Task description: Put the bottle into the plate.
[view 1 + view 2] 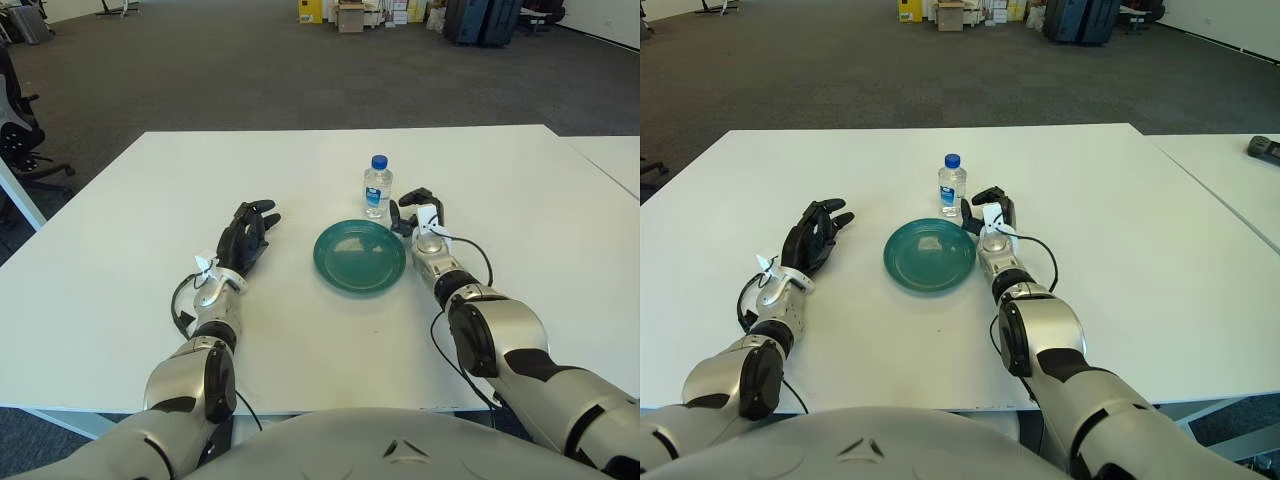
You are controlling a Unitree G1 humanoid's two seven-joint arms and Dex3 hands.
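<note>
Clear bottle (377, 188) upright, just left of right hand (420, 212), behind plate (359, 256)

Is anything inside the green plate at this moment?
No. The plate holds nothing; its whole inside shows. The bottle stands upright on the table just behind it, with the right hand beside it.

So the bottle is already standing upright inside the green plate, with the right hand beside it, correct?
Not quite. The bottle stands upright on the white table, just beyond the green plate's far rim, not inside it. The right hand is indeed beside it. The left eye view shows this.
</note>
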